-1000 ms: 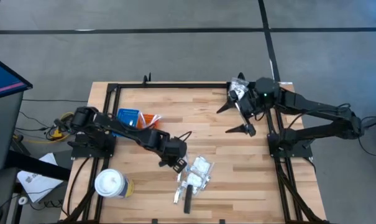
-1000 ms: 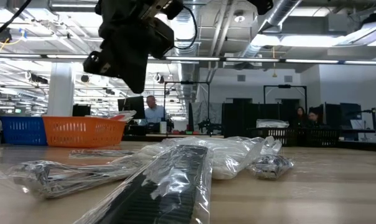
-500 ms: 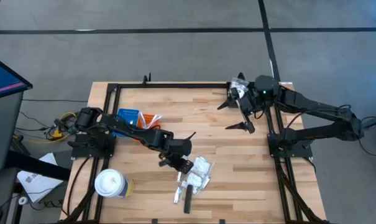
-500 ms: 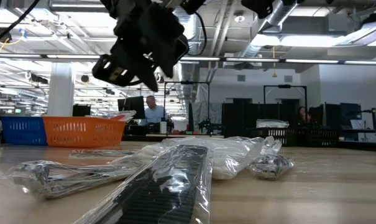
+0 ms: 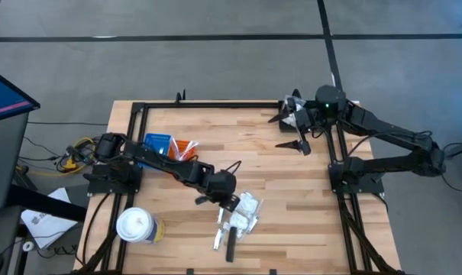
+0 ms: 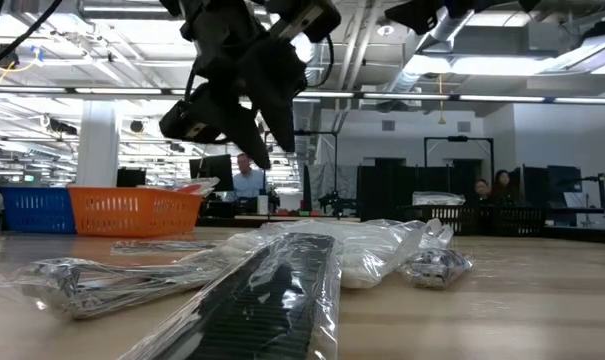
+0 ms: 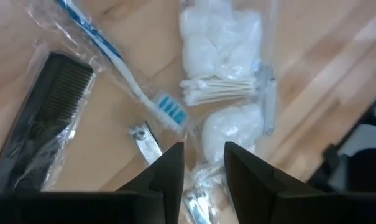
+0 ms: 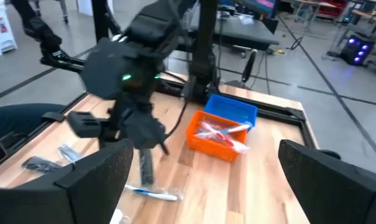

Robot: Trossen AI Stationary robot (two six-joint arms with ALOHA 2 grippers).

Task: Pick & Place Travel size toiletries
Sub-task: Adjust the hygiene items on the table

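The left gripper (image 5: 229, 200) hangs just over the near middle of the table (image 5: 276, 191), and its fingers are a little way apart with nothing between them. Right under it lies the pile of travel size toiletries (image 5: 238, 220). In the left wrist view a clear packet of cotton balls and swabs (image 7: 222, 81) lies just ahead of the fingertips. A blue toothbrush (image 7: 122, 68) in its wrapper lies beside it, and a black comb (image 7: 41, 118) is farther off to that side. A small shiny thing (image 7: 149, 144), maybe nail clippers, sits closest to the fingers, but it is hard to be sure. The toothbrush lies slanted toward the left finger, so the gripper may need to turn to pinch it across its thin side. The left arm is much nearer to the pile. The right gripper (image 5: 292, 131) waits wide open and empty, high at the far right corner. The orange tray (image 8: 215, 135) and blue tray (image 8: 232, 109) sit on the left side.
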